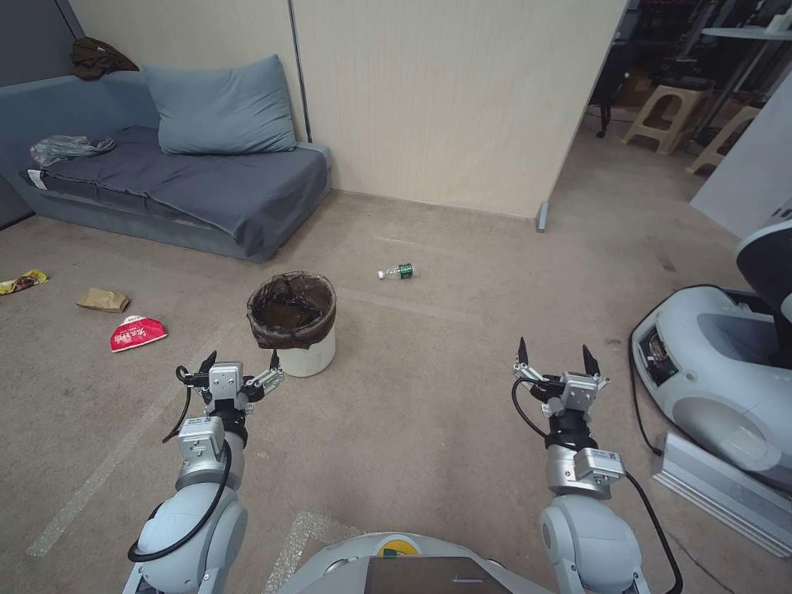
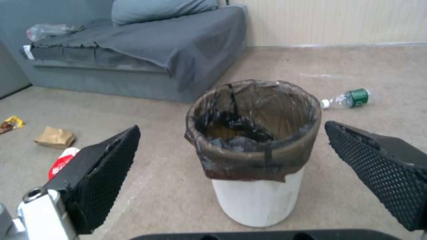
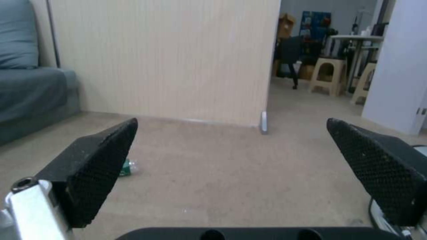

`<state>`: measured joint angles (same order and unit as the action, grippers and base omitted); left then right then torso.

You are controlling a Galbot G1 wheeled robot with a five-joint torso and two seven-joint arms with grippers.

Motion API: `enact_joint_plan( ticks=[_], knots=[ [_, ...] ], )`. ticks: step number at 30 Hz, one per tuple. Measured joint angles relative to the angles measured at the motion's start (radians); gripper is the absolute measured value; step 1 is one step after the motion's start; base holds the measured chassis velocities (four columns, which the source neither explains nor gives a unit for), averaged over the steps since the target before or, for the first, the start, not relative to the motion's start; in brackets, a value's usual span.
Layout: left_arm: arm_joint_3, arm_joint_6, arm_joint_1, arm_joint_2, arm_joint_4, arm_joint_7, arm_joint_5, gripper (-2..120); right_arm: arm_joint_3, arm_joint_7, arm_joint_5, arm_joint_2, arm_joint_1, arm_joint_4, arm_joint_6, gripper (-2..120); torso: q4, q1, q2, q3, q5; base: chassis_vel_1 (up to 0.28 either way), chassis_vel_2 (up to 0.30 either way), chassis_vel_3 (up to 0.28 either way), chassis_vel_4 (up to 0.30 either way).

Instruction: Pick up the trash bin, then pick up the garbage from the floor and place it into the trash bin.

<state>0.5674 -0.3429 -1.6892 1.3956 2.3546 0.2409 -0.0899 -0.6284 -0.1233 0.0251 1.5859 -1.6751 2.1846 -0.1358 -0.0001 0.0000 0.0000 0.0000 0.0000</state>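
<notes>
- Yellow wrapper (image 1: 22,281), brown paper bag (image 1: 102,299), red-and-white packet (image 1: 137,333) w/ unreadable print: on beige carpet (image 1: 429,396), far left.
- Left gripper (image 1: 240,364) spread wide, empty, just before trash bin (image 1: 294,322).
- Green-label bottle (image 1: 397,271) lies beyond bin; text illegible.
- Right gripper (image 1: 556,356) spread, empty, above bare carpet.

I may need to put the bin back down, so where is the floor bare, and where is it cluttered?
Bare carpet lies between the trash bin and the open right claw, short of the bottle. It is crowded left of the bin: red-and-white packet, brown paper bag, yellow wrapper. The open left claw sits close before the bin.
</notes>
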Motion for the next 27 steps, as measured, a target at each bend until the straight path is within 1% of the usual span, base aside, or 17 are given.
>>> enact_joint_plan(
  ticks=[14,27],
  knots=[
    [0.002,0.004,-0.009,0.015,-0.002,0.001,0.008,100,0.01,0.002,-0.004,-0.012,0.007,-0.004,0.002,100,0.0001,0.0,0.0,0.0,0.0,-0.081,0.078,0.083,-0.084],
    [0.003,0.003,-0.005,0.004,0.002,0.001,0.008,100,0.014,0.004,-0.003,-0.004,0.007,0.001,0.007,100,0.0,0.0,0.0,0.0,0.0,-0.094,0.085,0.098,-0.095]
  ],
)
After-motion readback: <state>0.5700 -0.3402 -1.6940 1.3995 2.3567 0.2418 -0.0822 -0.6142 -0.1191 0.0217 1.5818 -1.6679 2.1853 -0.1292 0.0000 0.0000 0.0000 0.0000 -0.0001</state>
